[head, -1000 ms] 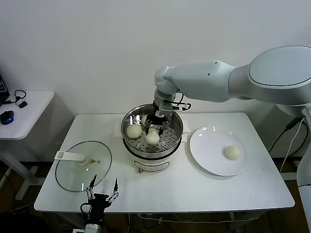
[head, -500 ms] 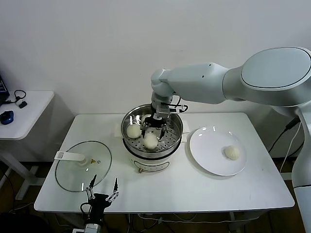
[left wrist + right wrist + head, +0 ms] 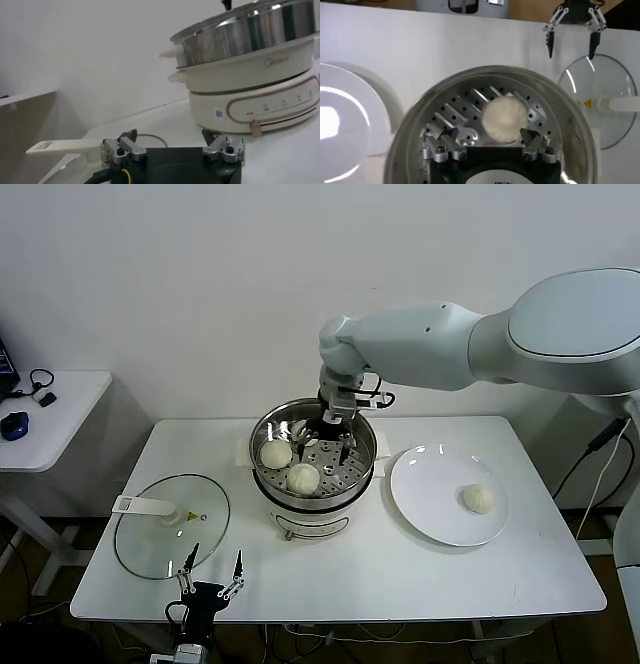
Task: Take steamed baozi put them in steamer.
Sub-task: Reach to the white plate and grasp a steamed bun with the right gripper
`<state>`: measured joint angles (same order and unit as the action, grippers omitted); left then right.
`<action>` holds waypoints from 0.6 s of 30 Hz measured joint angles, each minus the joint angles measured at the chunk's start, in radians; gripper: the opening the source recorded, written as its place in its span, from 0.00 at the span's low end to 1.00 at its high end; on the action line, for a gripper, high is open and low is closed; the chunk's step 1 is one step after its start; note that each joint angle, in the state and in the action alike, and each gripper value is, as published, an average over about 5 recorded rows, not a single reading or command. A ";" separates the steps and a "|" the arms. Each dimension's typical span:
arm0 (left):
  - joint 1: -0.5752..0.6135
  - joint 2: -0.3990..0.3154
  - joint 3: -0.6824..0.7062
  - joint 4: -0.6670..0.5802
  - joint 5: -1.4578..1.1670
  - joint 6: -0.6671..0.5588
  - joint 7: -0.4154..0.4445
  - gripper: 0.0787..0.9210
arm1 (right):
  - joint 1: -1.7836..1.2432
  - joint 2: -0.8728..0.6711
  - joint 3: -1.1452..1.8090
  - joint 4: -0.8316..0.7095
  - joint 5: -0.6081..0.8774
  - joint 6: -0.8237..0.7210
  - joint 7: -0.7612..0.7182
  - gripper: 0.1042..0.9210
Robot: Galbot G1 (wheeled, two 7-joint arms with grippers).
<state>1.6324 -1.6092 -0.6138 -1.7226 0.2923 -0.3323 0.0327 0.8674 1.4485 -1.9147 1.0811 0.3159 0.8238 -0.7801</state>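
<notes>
While the right gripper (image 3: 334,446) hangs over the steamer (image 3: 313,502) with its jaws spread and nothing between them, three steamed baozi lie on the perforated tray (image 3: 332,470): one at the left (image 3: 275,454), one toward the front (image 3: 303,478), one at the back partly hidden by the gripper. In the right wrist view the front bun (image 3: 505,119) sits free just beyond the parted fingertips (image 3: 529,136), touching neither. A bun (image 3: 477,499) waits on the white plate (image 3: 420,484), well apart from the steamer. The task therefore appears at least half done, with the plate's bun left to carry. The left gripper (image 3: 211,574) is parked, open and empty, at the table's front edge near the glass lid (image 3: 170,536).
</notes>
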 measured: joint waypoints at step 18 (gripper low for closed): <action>0.000 0.000 0.011 0.009 0.007 0.002 0.000 0.88 | 0.186 -0.123 -0.230 0.117 0.296 -0.078 -0.151 0.88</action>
<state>1.6320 -1.6092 -0.6027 -1.7136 0.2994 -0.3305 0.0328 1.0535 1.3255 -2.1448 1.1980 0.6121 0.7462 -0.9308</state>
